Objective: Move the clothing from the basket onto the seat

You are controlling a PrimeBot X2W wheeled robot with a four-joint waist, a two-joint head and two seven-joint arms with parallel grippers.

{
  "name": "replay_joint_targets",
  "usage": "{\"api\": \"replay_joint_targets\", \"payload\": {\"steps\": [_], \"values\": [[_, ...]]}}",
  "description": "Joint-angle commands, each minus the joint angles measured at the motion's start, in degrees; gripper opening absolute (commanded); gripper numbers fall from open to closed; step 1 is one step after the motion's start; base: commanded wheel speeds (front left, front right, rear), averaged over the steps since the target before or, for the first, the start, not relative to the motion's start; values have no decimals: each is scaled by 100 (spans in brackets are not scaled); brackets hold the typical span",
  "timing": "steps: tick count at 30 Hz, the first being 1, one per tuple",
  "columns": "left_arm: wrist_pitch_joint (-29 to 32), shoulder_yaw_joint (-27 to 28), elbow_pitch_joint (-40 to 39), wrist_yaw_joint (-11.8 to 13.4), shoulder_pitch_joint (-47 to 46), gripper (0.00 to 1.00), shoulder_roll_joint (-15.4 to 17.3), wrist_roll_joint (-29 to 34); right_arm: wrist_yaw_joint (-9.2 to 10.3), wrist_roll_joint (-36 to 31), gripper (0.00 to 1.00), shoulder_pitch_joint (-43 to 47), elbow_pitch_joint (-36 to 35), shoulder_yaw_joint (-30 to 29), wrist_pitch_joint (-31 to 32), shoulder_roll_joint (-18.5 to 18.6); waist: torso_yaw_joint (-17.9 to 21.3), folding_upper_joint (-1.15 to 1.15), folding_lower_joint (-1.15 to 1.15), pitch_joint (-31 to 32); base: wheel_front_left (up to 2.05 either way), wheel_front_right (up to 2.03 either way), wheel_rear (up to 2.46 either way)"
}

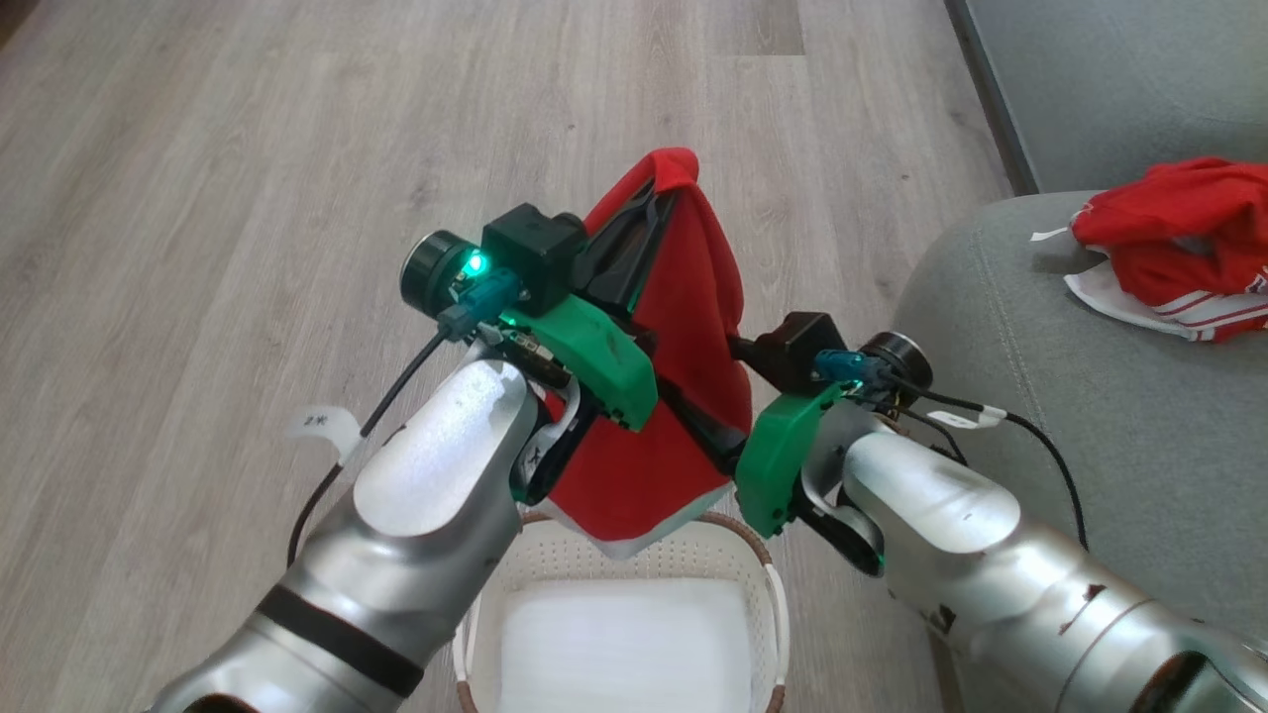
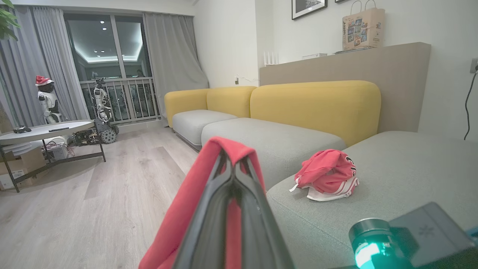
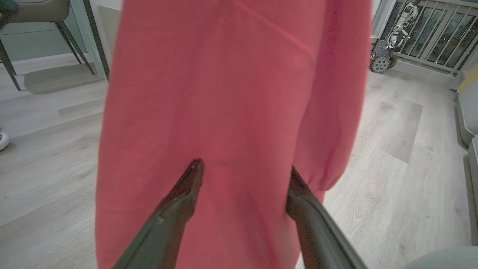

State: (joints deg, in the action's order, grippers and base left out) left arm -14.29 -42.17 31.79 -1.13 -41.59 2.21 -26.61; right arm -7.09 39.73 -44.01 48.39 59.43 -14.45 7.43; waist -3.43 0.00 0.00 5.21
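Observation:
My left gripper (image 1: 664,195) is shut on the top fold of a red garment (image 1: 693,287), which hangs down above the cream basket (image 1: 765,560). The basket's white bottom is bare where it shows. In the left wrist view the shut fingertips (image 2: 228,164) pinch the red fabric (image 2: 186,209). My right gripper (image 3: 243,175) stands open with its fingertips against the hanging garment (image 3: 231,93), nothing clamped between them; it reaches in from the right (image 1: 703,381). Another piece of red clothing with white trim (image 1: 1179,248) (image 2: 326,179) lies crumpled on the grey-green seat (image 1: 1090,426) (image 2: 396,175).
Pale wood floor (image 1: 297,198) spreads to the left and beyond the basket. Yellow backrests (image 2: 317,104) stand behind the seat. A round table (image 2: 44,130) and two small robots (image 2: 46,99) are by the window. Chair legs (image 3: 11,71) show far left.

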Motion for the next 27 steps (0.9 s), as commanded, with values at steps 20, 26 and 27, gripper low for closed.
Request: {"api": "replay_joint_targets", "payload": {"steps": [20,26,27], "values": [[-70,352,114,182,-133,41,132,-127,-40,173,0,-443,-156,-561,-55,63,185,0,0,-23,0,0,0],[-71,432,156,191,101,100,166,-101,-40,-114,0,-386,-261,-1141,-55,225,373,0,0,-24,0,0,0],[-71,450,162,191,152,100,165,-106,-40,-171,0,-367,-287,-1257,-55,260,420,0,0,-26,0,0,0]]}}
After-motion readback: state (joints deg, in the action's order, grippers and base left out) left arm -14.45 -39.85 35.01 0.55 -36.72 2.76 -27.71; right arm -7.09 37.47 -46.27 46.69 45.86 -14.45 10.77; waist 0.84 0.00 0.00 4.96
